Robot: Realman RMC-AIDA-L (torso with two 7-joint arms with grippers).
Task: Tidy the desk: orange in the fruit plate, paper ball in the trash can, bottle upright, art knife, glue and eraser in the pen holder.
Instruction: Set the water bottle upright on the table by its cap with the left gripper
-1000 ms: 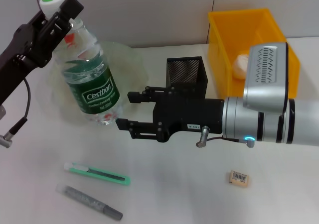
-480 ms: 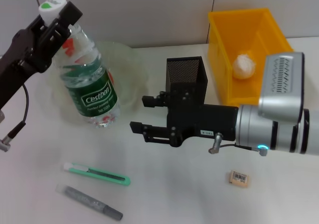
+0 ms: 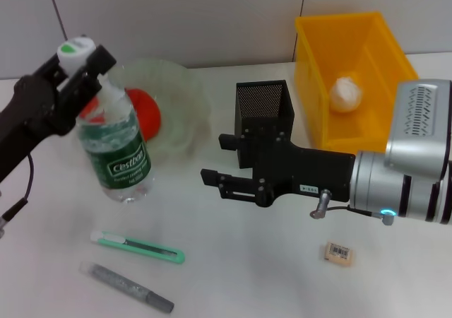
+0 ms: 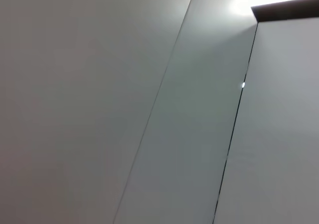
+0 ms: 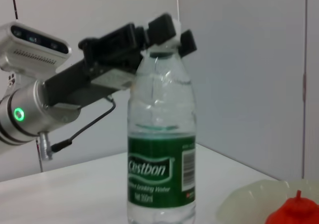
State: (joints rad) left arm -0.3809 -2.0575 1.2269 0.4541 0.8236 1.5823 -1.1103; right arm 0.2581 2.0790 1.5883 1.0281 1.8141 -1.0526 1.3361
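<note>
My left gripper is pinched on the neck of the bottle, just under its white cap, and the bottle hangs upright in the air with its green label facing me; the right wrist view shows the same grip from the side, with the bottle vertical. Just behind and beside that gripper sits the fruit plate, with the orange inside it. My right gripper hangs in the middle of the desk with its fingers spread and nothing between them. The pen holder stands right behind those fingers, and the trash can lies farther back on the arm's side, holding the paper ball. On the near side of the left gripper, the art knife and the glue lie flat, close together. The eraser rests on the near side of the right arm.
</note>
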